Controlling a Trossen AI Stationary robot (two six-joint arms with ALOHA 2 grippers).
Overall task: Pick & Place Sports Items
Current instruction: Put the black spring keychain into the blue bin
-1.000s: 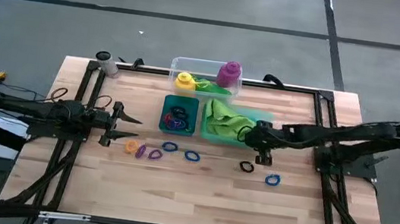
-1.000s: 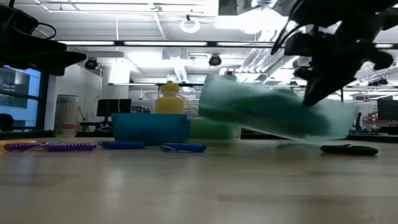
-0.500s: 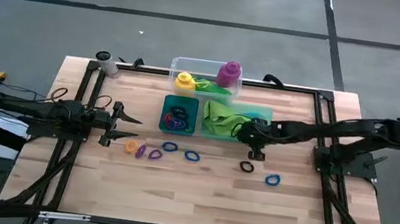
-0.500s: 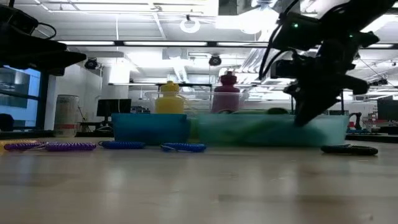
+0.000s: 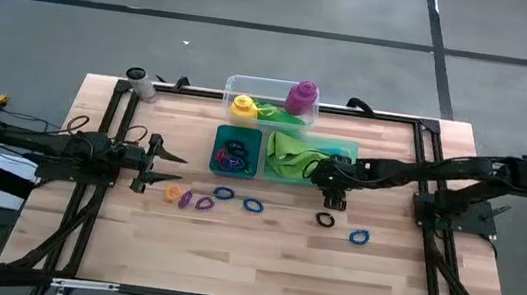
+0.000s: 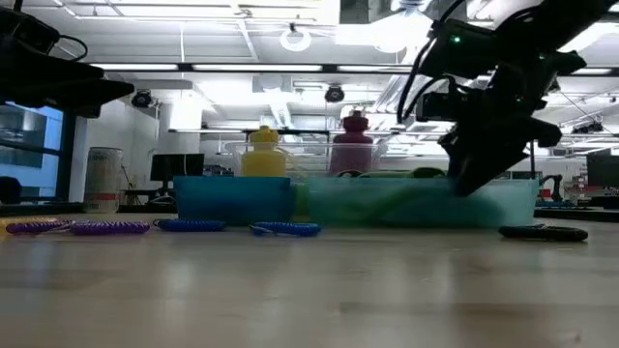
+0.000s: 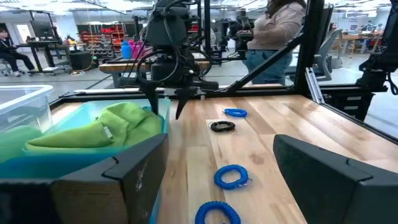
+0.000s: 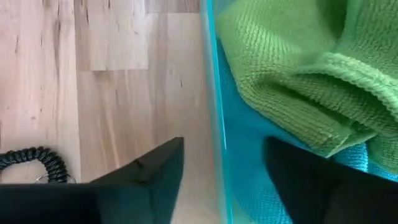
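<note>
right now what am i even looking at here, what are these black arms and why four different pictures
These are two robot arms at a wooden table, each ending in a two-finger tool. One picture looks straight down from above, one looks level across the tabletop, and two come from cameras on the arms' wrists.

The left tool waits open at the table's left side, holding nothing. The right tool stands over the near wall of the teal tray, its fingers either side of that wall and parted, gripping nothing.

In the tray lies a lime-green cloth; a darker bin to its left holds small rings. Behind it a clear tub holds a yellow bottle and a purple bottle. More rings lie loose on the wood, such as a black ring and a blue ring.
</note>
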